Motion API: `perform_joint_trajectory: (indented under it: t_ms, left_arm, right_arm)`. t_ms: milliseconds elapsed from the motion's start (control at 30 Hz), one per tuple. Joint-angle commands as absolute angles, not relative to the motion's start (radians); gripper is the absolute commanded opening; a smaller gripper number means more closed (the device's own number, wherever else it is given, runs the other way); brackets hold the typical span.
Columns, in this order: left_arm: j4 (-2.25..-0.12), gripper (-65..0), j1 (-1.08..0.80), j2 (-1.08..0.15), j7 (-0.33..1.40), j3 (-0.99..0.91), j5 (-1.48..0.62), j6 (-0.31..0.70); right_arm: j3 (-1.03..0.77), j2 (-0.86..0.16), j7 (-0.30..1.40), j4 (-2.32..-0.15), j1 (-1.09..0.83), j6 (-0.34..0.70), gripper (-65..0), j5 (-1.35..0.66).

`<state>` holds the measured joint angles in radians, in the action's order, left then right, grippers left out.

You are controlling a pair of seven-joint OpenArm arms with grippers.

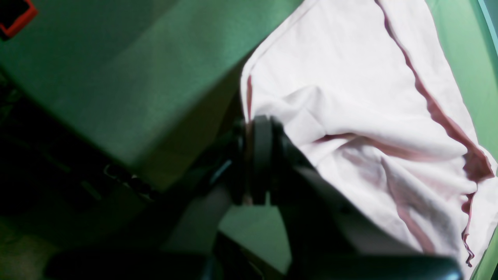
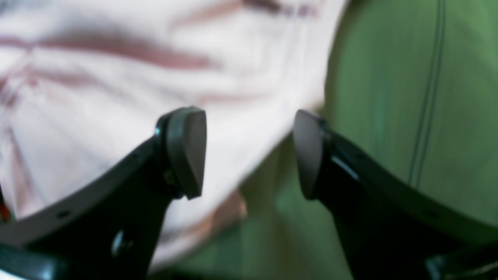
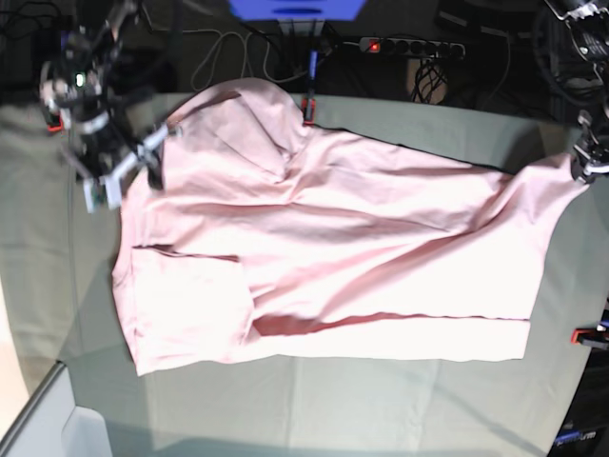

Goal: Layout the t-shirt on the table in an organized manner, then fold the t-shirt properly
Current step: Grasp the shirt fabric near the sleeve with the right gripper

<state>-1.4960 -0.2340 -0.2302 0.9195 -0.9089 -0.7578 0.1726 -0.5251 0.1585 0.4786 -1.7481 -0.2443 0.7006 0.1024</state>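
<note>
The pale pink t-shirt (image 3: 324, 248) lies spread across the table (image 3: 381, 405), plain side up, with creases and a fold at its lower left. My left gripper (image 3: 582, 164) at the right edge is shut on a corner of the shirt and pulls it out sideways. In the left wrist view the gripper (image 1: 258, 155) pinches the shirt's hem (image 1: 350, 85). My right gripper (image 3: 128, 169) is open at the shirt's upper left edge. In the right wrist view the gripper (image 2: 249, 153) hovers over the shirt's edge (image 2: 116, 77) with nothing between its fingers.
Red-and-black clamps sit at the far edge (image 3: 306, 105), the right edge (image 3: 590, 335) and in the left wrist view (image 1: 17, 17). A power strip (image 3: 409, 46) and cables lie beyond the table. Grey-green cloth (image 2: 389, 97) shows beside the shirt.
</note>
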Motion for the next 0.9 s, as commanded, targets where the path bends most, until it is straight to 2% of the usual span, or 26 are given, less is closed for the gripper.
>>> perform_joint_trajectory:
  t_ms: [0, 167, 500, 733, 800, 867]
  left_arm:
    - [-1.511, -64.8, -0.231, -0.249, 0.908, -0.915, -0.771, 0.176]
    - [-1.511, -64.8, -0.231, -0.248, 0.908, -0.915, -0.773, 0.176]
    - [-1.511, -64.8, -0.232, -0.239, 0.908, -0.915, -0.766, 0.176]
    - [-1.511, -64.8, -0.231, -0.222, 0.908, -0.915, -0.766, 0.176]
    - [-1.511, -64.8, -0.231, -0.222, 0.906, -0.915, -0.766, 0.176]
    - [-1.511, -64.8, -0.231, -0.222, 0.903, -0.915, -0.766, 0.176]
  right_arm:
    - [-0.524, 0.153, 0.456, -1.738, -0.199, 0.698, -28.7, 0.091]
    - [-0.53, 0.068, 0.456, -1.55, -0.013, 0.698, -28.6, 0.091]
    - [-0.527, -0.094, 0.449, -1.009, 0.268, 0.698, -28.6, 0.091]
    - [-0.527, -0.113, 0.447, -0.908, 0.309, 0.698, -29.0, 0.09]
    - [-0.527, -0.11, 0.447, -0.908, 0.308, 0.698, -31.8, 0.09]
    - [-0.527, -0.11, 0.447, -0.908, 0.308, 0.698, -39.1, 0.09]
